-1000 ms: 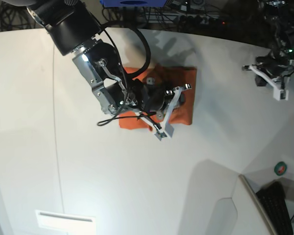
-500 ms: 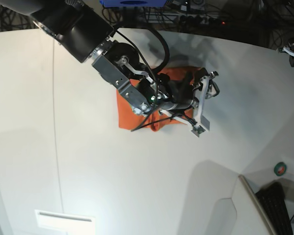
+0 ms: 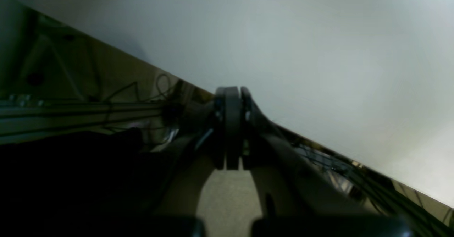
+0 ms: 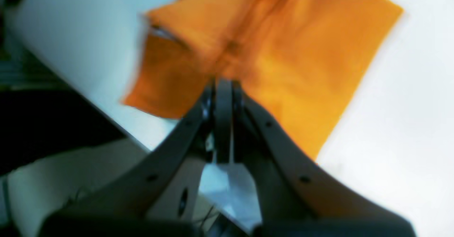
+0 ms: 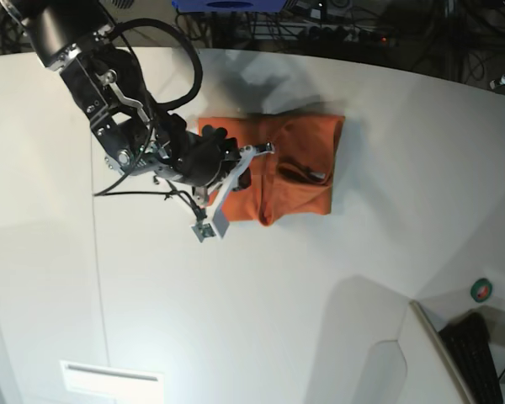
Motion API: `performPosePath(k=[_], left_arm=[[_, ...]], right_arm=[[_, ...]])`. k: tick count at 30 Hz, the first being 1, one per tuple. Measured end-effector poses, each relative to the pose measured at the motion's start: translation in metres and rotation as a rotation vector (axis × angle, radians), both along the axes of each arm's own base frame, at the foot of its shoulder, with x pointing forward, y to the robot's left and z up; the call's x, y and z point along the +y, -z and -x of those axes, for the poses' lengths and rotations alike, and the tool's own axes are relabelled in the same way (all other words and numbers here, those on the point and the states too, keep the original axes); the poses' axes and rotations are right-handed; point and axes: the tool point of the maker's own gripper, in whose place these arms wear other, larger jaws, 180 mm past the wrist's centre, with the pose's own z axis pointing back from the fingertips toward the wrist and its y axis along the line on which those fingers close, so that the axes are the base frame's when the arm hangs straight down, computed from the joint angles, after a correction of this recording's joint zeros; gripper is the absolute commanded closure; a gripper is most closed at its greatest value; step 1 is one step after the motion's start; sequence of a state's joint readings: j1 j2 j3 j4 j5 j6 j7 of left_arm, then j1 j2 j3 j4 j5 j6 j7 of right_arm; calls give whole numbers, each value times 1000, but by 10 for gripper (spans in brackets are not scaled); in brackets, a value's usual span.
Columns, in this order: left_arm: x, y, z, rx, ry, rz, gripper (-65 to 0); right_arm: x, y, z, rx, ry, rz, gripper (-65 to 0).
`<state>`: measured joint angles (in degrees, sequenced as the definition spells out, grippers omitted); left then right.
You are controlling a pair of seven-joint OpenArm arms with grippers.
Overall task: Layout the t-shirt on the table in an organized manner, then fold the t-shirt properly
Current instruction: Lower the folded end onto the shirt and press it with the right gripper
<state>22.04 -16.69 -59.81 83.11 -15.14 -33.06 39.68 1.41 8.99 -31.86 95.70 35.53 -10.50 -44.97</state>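
On the left of the base view, the right arm reached down from the top corner, and its dark body hid the left edge of the t-shirt [image 5: 299, 168]. The right gripper [image 5: 215, 220] hung over the shirt's left side. Its dark fingers [image 5: 229, 187] were pressed together with nothing between them. In the right wrist view the two dark fingers also met in one line, and the orange cloth lay past them, not pinched. That view was blurry, so the folds in the cloth were hard to make out.

The t-shirt lay in the middle of the table, toward the far edge, folded into a small orange block. Its right side was rumpled, and a raised fold ran down its middle. A small pale bit showed on top of it, too small to tell what it was.

A white flat plate [image 5: 112, 378] lay near the bottom left, partly lost in glare.

On the far right, only a tiny white piece of the left arm showed at the edge of the picture. The left gripper [image 3: 232, 128] could be seen only in the left wrist view. It was clenched tight and held nothing. That view was dark, and the space below the table edge was hard to see.

A small round green thing [image 5: 482, 289] sat near the right edge, and a dark thing [image 5: 475, 353] in the bottom right corner was cut off.
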Motion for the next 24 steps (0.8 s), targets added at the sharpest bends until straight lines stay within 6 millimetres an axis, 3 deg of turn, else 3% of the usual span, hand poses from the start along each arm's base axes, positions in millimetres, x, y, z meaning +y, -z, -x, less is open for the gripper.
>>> performPosePath(k=[3, 6, 12, 17, 24], left_arm=[[-1, -1, -2, -10, 3, 4, 0], [-1, 0, -2, -8, 3, 3, 0], [-1, 0, 0, -6, 2, 4, 0], [-1, 0, 0, -3, 3, 4, 0], [-1, 0, 0, -4, 3, 4, 0]], right_arm=[[-6, 24, 3, 61, 18, 37, 0], [5, 44, 7, 138, 17, 44, 0], [27, 38, -10, 133, 23, 15, 0], [66, 41, -12, 148, -68, 33, 0], [78, 31, -63, 39, -16, 32, 0]])
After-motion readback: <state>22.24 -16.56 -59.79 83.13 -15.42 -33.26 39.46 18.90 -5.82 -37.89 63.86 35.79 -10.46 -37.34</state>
